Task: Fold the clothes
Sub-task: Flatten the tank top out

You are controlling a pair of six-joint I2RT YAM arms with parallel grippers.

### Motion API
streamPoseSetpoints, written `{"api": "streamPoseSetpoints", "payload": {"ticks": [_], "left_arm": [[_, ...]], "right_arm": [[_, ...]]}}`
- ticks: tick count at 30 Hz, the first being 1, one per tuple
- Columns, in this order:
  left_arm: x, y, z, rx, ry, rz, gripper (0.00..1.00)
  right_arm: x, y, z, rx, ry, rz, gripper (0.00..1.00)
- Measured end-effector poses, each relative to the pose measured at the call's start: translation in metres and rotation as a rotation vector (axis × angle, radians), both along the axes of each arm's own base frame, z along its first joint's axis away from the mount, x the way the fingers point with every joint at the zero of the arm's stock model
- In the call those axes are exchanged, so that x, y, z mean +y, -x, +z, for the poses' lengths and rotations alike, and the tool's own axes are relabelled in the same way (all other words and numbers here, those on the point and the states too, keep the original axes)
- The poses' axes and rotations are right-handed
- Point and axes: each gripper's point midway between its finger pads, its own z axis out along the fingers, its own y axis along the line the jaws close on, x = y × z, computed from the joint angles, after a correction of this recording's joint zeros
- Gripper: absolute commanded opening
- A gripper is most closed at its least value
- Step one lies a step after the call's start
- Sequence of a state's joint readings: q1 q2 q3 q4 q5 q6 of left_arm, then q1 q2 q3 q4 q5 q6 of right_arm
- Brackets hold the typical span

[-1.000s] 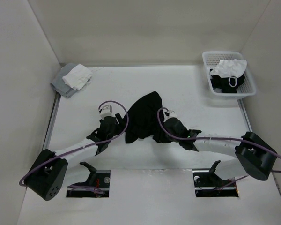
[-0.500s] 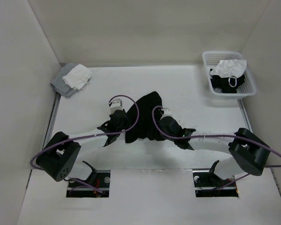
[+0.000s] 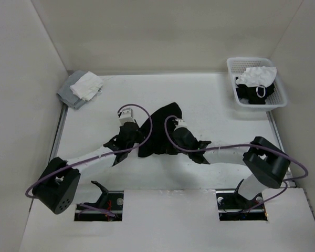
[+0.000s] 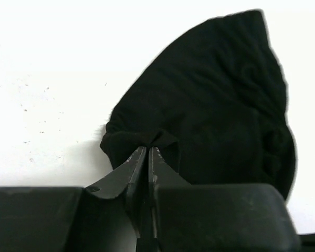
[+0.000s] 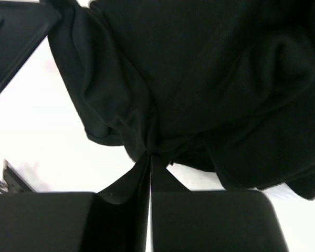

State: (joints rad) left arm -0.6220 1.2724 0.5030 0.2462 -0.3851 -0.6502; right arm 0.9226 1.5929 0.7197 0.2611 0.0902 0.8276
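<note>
Left fingers point(image 4: 132, 168) and right fingers point(image 5: 132, 181) each clamp a bunched edge of the crumpled black soft-fabric shirt point(image 3: 160, 131), likely to pull it flat for folding.

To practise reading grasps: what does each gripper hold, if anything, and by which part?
Both are shut on the black shirt: the left gripper pinches its left edge, the right gripper a bunched fold at its right side.
</note>
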Motion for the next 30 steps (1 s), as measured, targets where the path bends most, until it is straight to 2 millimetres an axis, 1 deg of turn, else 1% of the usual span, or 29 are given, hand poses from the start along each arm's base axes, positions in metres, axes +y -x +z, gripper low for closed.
{"api": "streamPoseSetpoints", "payload": {"ticks": [2, 3, 4, 5, 6, 7, 8, 9, 10, 11, 12, 13, 14, 15, 17, 19, 21, 23, 25, 27, 28, 29, 30], "left_arm": [[0.001, 0.002, 0.014, -0.025, 0.02, -0.003, 0.03], [0.002, 0.004, 0.025, -0.045, 0.037, -0.006, 0.03], [0.003, 0.005, 0.038, -0.07, 0.056, -0.007, 0.03], [0.003, 0.006, 0.051, -0.094, 0.071, -0.009, 0.03], [0.004, 0.007, 0.069, -0.126, 0.09, -0.014, 0.03], [0.004, 0.008, 0.091, -0.167, 0.114, -0.016, 0.03], [0.004, 0.008, 0.106, -0.198, 0.134, -0.018, 0.03], [0.004, 0.009, 0.13, -0.243, 0.163, -0.021, 0.03], [0.005, 0.012, 0.159, -0.302, 0.203, -0.025, 0.03], [0.005, 0.016, 0.191, -0.364, 0.247, -0.031, 0.03], [0.005, 0.019, 0.21, -0.402, 0.271, -0.037, 0.03], [0.005, 0.025, 0.235, -0.447, 0.3, -0.048, 0.03], [0.005, 0.032, 0.263, -0.5, 0.336, -0.064, 0.03], [0.005, 0.037, 0.279, -0.528, 0.356, -0.078, 0.03], [0.003, 0.053, 0.318, -0.596, 0.41, -0.116, 0.03], [0.006, 0.064, 0.348, -0.653, 0.45, -0.135, 0.03], [0.009, 0.072, 0.369, -0.694, 0.473, -0.143, 0.03], [0.012, 0.073, 0.381, -0.719, 0.476, -0.14, 0.03], [0.015, 0.064, 0.386, -0.734, 0.458, -0.118, 0.03], [0.018, 0.043, 0.385, -0.734, 0.421, -0.073, 0.03], [0.024, 0.019, 0.381, -0.724, 0.378, -0.02, 0.03], [0.025, 0.005, 0.38, -0.716, 0.359, 0.002, 0.03], [0.029, -0.014, 0.378, -0.702, 0.33, 0.031, 0.03]], "right_arm": [[-0.003, -0.003, 0.017, -0.033, -0.018, -0.014, 0.0], [-0.006, -0.008, 0.039, -0.077, -0.047, -0.027, 0.0], [-0.008, -0.009, 0.05, -0.1, -0.06, -0.032, 0.0], [-0.014, -0.011, 0.07, -0.141, -0.074, -0.043, 0.0], [-0.022, -0.013, 0.097, -0.193, -0.1, -0.06, 0.0], [-0.031, -0.017, 0.134, -0.264, -0.138, -0.082, 0.0], [-0.036, -0.018, 0.149, -0.293, -0.147, -0.091, 0.0], [-0.044, -0.02, 0.183, -0.358, -0.177, -0.109, 0.0], [-0.053, -0.02, 0.217, -0.421, -0.21, -0.127, 0.0], [-0.068, -0.019, 0.274, -0.522, -0.274, -0.159, 0.0], [-0.078, -0.016, 0.305, -0.578, -0.304, -0.173, 0.0], [-0.089, -0.01, 0.341, -0.638, -0.34, -0.185, 0.0], [-0.095, -0.006, 0.358, -0.669, -0.355, -0.19, 0.0], [-0.105, 0.001, 0.385, -0.715, -0.377, -0.195, 0.0], [-0.112, 0.011, 0.412, -0.757, -0.392, -0.189, 0.0], [-0.116, 0.021, 0.434, -0.791, -0.406, -0.173, 0.01], [-0.118, 0.025, 0.445, -0.808, -0.403, -0.162, 0.01], [-0.118, 0.017, 0.447, -0.816, -0.375, -0.162, 0.01], [-0.118, -0.003, 0.449, -0.827, -0.341, -0.18, 0.01], [-0.115, -0.031, 0.446, -0.82, -0.295, -0.189, 0.01], [-0.109, -0.059, 0.448, -0.814, -0.266, -0.19, 0.01], [-0.104, -0.078, 0.446, -0.802, -0.245, -0.189, 0.0], [-0.102, -0.097, 0.447, -0.793, -0.226, -0.193, 0.0]]}}
